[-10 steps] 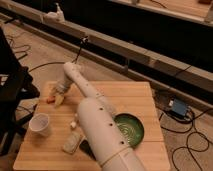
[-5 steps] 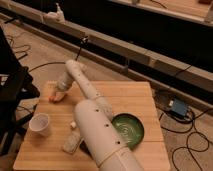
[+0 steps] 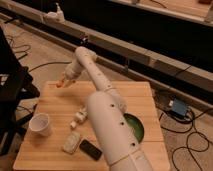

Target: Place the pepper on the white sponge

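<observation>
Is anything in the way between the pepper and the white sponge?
Nothing visible. The gripper, fingers shut on the pepper, is at the table's far edge. The sponge lies near the front; the cup and bottle flank the path.

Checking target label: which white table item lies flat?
The off-white rectangular sponge beside the black slab; white cup and bottle-like object are bulkier. Gripper, over far-left corner, holds the orange-red pepper.

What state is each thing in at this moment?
gripper: shut on the pepper, over the table's far left corner.
pepper: gripped, not yet on the sponge.
white sponge: flat near the front edge, nothing on it.
cup: upright.
white bottle: lying on its side.
green bowl: upright, partly hidden by the arm.
</observation>
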